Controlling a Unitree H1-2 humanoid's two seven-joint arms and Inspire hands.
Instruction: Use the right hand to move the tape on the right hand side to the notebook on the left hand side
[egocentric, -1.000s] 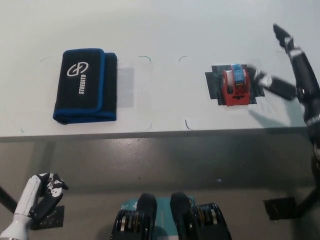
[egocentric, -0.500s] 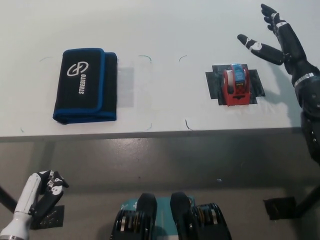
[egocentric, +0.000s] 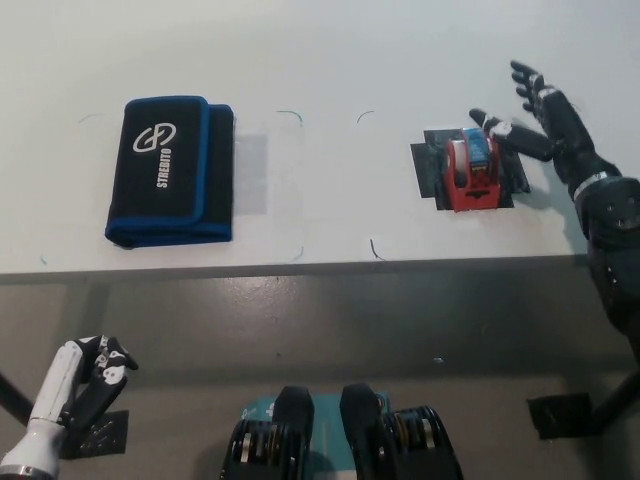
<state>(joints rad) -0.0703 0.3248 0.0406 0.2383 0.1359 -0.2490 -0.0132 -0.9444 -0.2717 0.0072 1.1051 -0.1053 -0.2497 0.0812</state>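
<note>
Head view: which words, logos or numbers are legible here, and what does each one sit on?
"STREBITO", white letters running sideways on the black, blue-edged notebook, beside a round white logo on the same cover.
Tape dispenser, red with a blue part on top: no readable text; any marking is too small to tell.
Dark mat under the dispenser: no text visible.
Table: only faint pen corner marks, no words or numbers.

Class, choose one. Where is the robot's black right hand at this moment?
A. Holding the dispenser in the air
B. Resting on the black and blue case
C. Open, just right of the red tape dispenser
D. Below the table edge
C: the right hand is spread open beside the red tape dispenser, which sits on the table.
</note>
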